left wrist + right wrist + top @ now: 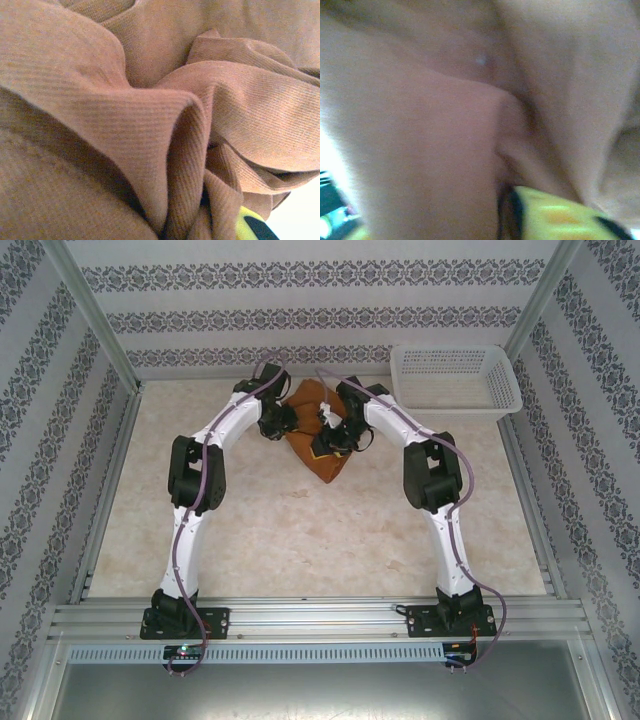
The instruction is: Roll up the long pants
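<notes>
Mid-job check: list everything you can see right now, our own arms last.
long pants: one, rust-brown, bunched at the far centre of the table
basket: one, white lattice, far right corner
table: one, beige marbled, under everything
left arm: one, white and black, bent in toward the pants
right arm: one, white and black, bent in toward the pants
left fingers: yellow and black tip, beside folded cloth
right fingers: yellow tip, close to cloth, blurred
</notes>
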### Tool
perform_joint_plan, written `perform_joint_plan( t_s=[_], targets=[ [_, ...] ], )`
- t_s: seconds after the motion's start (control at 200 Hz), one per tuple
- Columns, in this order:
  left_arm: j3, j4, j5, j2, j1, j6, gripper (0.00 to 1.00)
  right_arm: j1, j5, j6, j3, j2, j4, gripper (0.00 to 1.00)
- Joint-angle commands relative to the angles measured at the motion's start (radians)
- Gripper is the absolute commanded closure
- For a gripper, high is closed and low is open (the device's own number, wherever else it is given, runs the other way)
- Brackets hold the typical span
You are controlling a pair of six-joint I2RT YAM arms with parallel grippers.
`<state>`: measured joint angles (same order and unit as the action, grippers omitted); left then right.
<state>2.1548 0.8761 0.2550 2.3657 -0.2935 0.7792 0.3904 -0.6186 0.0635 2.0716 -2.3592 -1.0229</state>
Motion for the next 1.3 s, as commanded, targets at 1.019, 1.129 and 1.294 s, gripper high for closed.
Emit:
perform_joint_plan(
  t_s=[1.019,1.129,1.294],
  targets=[
    [0.062,0.360,0.189,-0.026,0.049,-0.115,1.00,0.450,1.377,-0.589,-0.280,0.051,0.597,0.15],
    [-0.016,0.301,0.237,-0.076,0.049,-0.117,1.00,0.363,1.150,-0.444,-0.152,0.006,0.370,0.66],
    [-0.209,0.040,0.274,-0.216,0.055,-0.063,0.00,0.307,1.011,-0.373,-0.167,0.026,0.315,1.00]
  ],
)
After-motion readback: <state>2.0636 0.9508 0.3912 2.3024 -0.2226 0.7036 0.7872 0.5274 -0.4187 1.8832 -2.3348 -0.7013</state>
